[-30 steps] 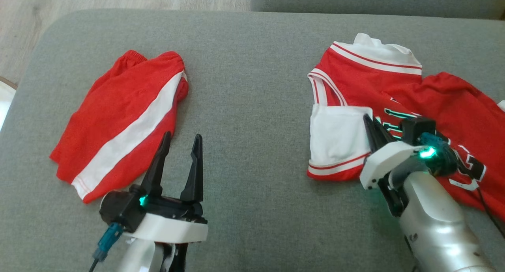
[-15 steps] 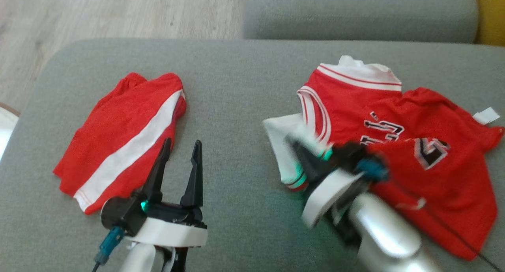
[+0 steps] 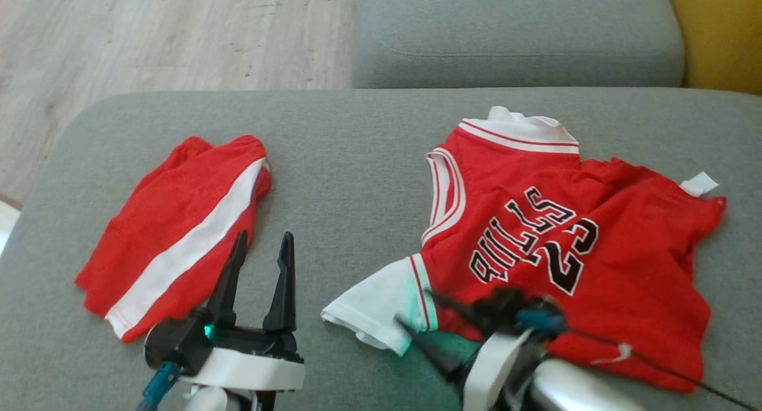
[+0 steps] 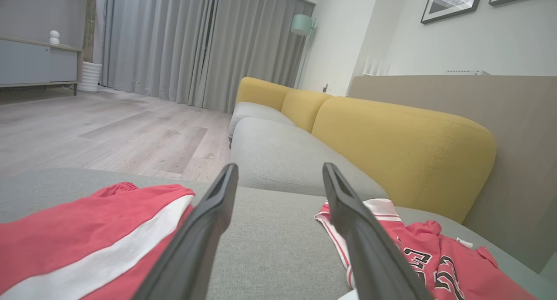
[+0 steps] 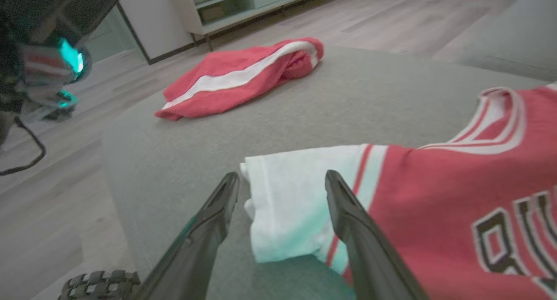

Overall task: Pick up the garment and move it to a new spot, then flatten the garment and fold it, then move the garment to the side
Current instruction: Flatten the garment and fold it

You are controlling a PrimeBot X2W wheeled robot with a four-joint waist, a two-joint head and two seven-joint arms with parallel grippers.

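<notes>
Head view: red mesh basketball jersey [image 3: 553, 244] is spread on grey fabric cushion [image 3: 357, 161], 3 o'clock.
Left gripper [image 3: 264, 235], right gripper [image 5: 282, 176] are held wide, empty; white cotton sleeve [image 5: 296, 195], straddled by the latter, could be snagged.

We sit over a grey couch [image 3: 369, 161], wood floor [image 3: 149, 36] at eleven o'clock, yellow cushions [image 3: 720, 36] at one, grey curtains [image 4: 196, 43], a lamp [image 4: 302, 24] and framed pictures [image 4: 450, 2] beyond.

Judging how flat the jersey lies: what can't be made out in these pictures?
Head view: near hem of the jersey, behind the blurred right gripper.
Right wrist view: its lettering, cut off by the edge.
Left wrist view: the jersey, cut off by the bottom edge.
</notes>
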